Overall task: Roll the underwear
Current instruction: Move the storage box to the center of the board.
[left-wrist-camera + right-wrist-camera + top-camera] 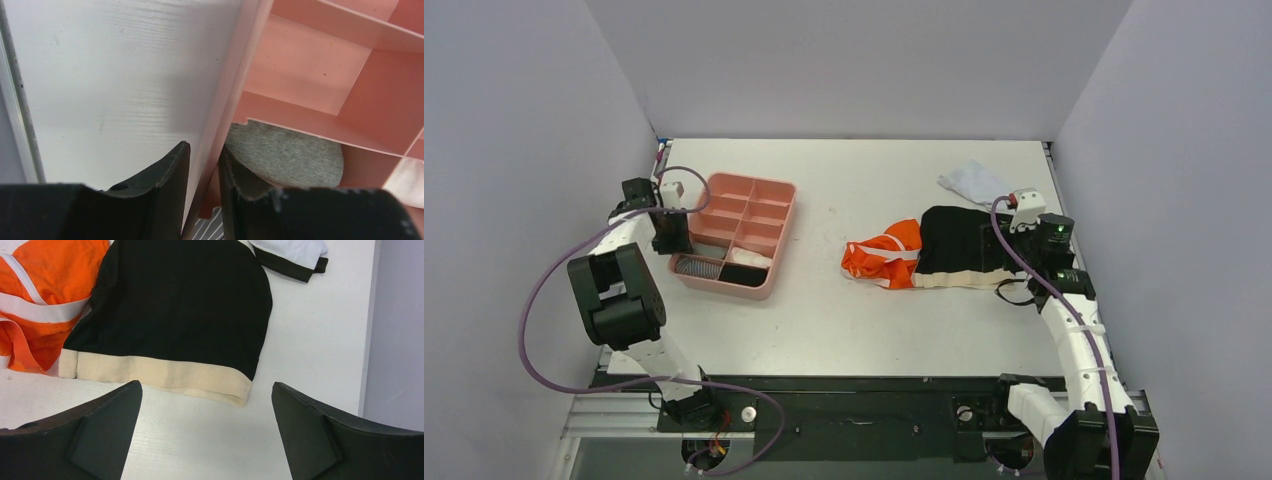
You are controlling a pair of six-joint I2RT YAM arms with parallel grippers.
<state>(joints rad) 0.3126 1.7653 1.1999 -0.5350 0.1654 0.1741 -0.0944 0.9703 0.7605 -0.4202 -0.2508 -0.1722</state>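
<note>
Right gripper (205, 385): jaws wide, empty, poised at waistband of black underwear (170, 305), probably to begin rolling; left gripper (204, 146): nipping wall of pink tray (235, 75), seemingly to steady it.

Jaws astride pink tray (235, 90) wall

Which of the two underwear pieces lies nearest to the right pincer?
The black one with the beige waistband: that band lies just ahead of the open right pincer, while the orange one with white stripes lies farther to the left.
</note>
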